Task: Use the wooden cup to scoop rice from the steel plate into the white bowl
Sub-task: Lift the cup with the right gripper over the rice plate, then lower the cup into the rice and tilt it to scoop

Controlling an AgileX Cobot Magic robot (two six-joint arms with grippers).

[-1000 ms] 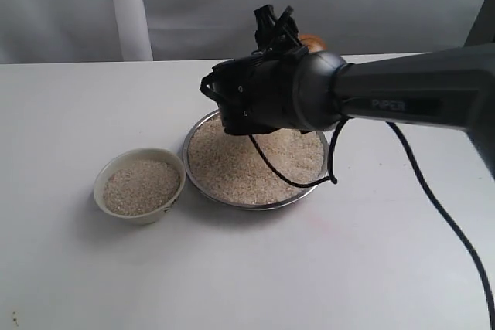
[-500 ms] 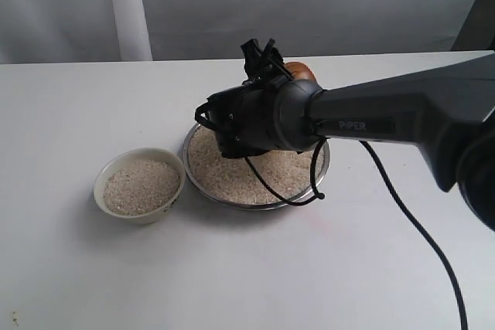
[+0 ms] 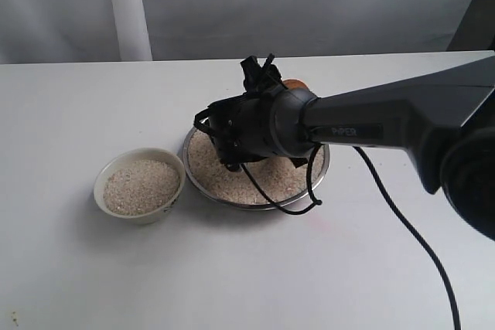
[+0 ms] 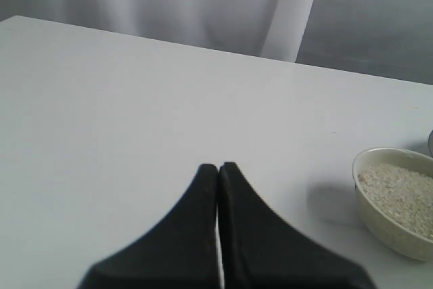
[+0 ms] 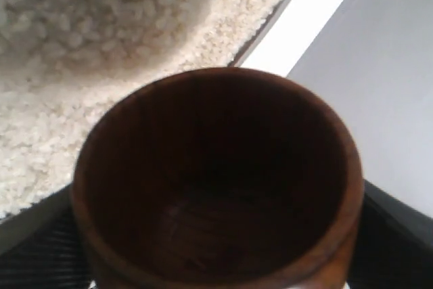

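Left wrist view: the left tool (image 4: 218, 175) hangs over the table (image 4: 101, 113) with its jaws pressed together and nothing between them.

Exterior view:
1. The white bowl (image 3: 140, 185) stands on the left, just beside the steel plate (image 3: 236, 202). It already holds rice nearly to the brim.
2. The rice (image 3: 220, 175) covers the plate.
3. The right tool (image 3: 261, 75) is low over the plate's far side. Its jaws are spread wide and clamped on the wooden cup (image 3: 295, 83).

Right wrist view: the cup interior is dark and empty.

Step in hand, as judged: loading a scoop. The next move calls for dipping the cup rim into the grains, levelling it, then carrying it left to the bowl.
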